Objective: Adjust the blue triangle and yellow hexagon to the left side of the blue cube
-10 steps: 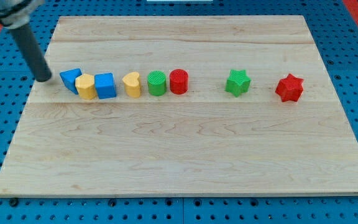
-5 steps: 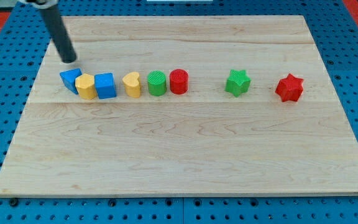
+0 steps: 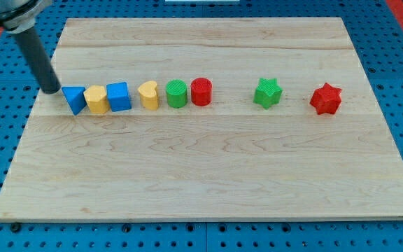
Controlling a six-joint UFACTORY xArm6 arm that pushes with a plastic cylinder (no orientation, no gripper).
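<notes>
Camera view shows a row of blocks along the upper half of the counter [image 3: 208,182]. Nearest the left edge sits the blue triangle [image 3: 74,99], then the yellow hexagon [image 3: 96,99], then the blue cube [image 3: 118,96]. The hexagon touches the triangle and the cube, or very nearly; the seams are too fine to judge. Further toward the right edge come a yellow heart [image 3: 147,94], a green cylinder [image 3: 176,93] and a red cylinder [image 3: 201,92], close together, then a green star [image 3: 267,92] and a red star [image 3: 326,99] well apart from the rest.

No hand is fitted, so nothing opens, closes or holds. The arm ends in a rod, and my tip [image 3: 50,90] rests on the counter just beside the triangle's upper left corner, at the left edge; contact cannot be confirmed.

Judging by the layout, the task looks all but done: both target blocks already lie left of the cube, in line with it. The step in hand seems a final trim of the triangle. Any next move calls for only a light nudge, if any, since a hard push toward the right edge would drive the whole chain into the cube.
</notes>
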